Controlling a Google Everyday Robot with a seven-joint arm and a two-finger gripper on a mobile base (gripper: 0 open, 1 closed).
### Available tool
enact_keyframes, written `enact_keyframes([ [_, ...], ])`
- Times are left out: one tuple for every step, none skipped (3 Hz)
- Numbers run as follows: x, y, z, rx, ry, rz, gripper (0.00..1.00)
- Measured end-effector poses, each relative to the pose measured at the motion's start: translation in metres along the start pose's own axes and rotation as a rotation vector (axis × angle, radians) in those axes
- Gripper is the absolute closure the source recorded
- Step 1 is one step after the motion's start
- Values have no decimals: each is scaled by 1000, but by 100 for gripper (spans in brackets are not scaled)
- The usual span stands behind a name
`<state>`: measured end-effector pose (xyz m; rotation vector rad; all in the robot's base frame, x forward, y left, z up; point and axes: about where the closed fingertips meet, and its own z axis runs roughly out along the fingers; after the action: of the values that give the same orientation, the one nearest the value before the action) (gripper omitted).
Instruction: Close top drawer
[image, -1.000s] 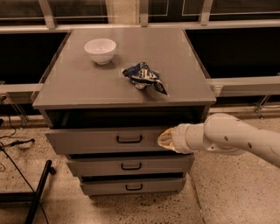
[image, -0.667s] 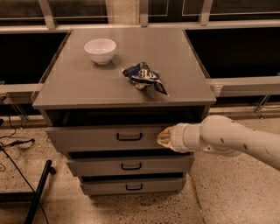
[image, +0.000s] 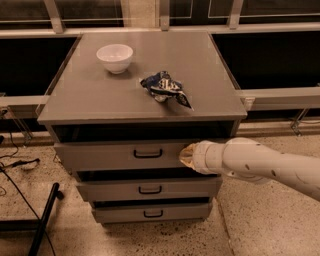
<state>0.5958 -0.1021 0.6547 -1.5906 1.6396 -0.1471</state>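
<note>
Far to the left of the gripper (image: 186, 155), low on the speckled floor, a black stand leg (image: 44, 216) lay slantwise. Higher and left of the gripper a white bowl (image: 115, 57) stood on the cabinet top (image: 85, 100). Directly left of the gripper stretched the top drawer (image: 95, 157), its grey front standing a little proud of the cabinet with a dark gap showing above it, so I judged it not quite home. Its small black handle (image: 148, 153) sat just left of the gripper, apart from it. Above the gripper, near the middle of the top, lay a crumpled blue-and-white packet (image: 165, 89). Below it sat the two shorter drawers (image: 115, 190). The gripper itself was at the right part of the top drawer's front and seemed to be touching it; it was closed. To its right the white arm (image: 265, 164) ran off toward the lower right. The front's long axis ran left to right, roughly in line with the gripper, and the cabinet lay straight beyond it, so the push, I reckoned, had to go directly away into the cabinet; pressing right of centre might skew the drawer
</note>
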Motion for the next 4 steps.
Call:
enact_keyframes([
  [0, -2, -2, 23, 3, -10, 100],
  [1, -10, -7, 33, 2, 4, 100],
  [1, -10, -8, 29, 2, 14, 100],
  [15, -10, -11, 28, 12, 36, 100],
])
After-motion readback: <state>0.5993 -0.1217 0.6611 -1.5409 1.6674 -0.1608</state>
